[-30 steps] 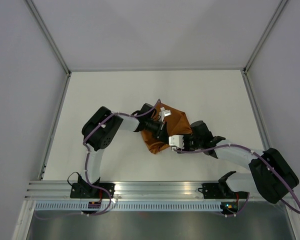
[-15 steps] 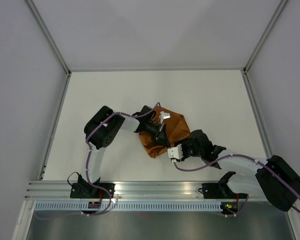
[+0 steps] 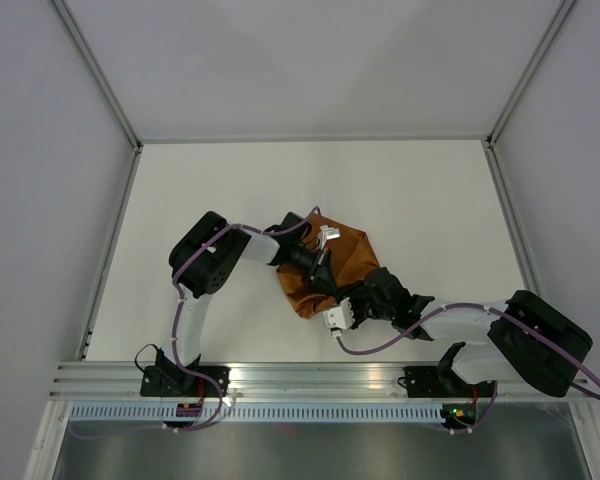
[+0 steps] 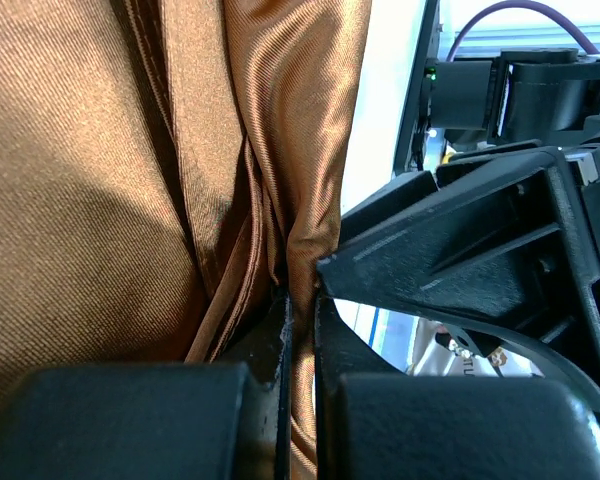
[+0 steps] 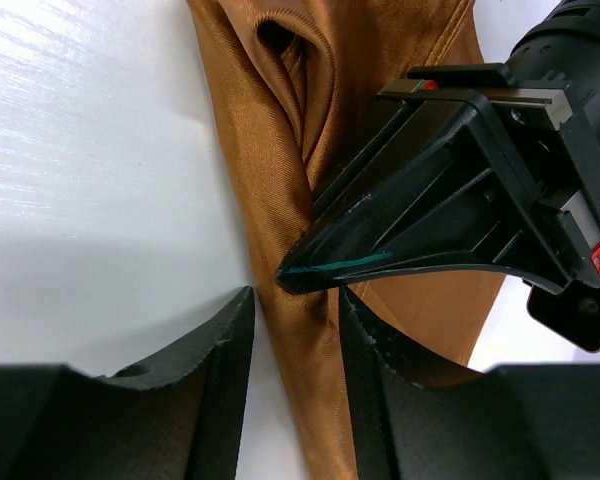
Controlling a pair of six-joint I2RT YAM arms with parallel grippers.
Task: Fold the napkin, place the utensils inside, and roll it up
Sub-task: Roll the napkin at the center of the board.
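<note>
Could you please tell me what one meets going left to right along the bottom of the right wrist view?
One finger of the right gripper → bare table → napkin → the other finger.

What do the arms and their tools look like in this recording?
The left arm and right arm share white links, black joint housings and a thin purple cable running alongside. The left tool and right tool are black, each with two fingers; the right one's pads look finely textured.

White table (image 3: 400, 190), pale grey walls (image 3: 40, 200), ribbed aluminium rail (image 3: 310, 376) along near edge
</note>
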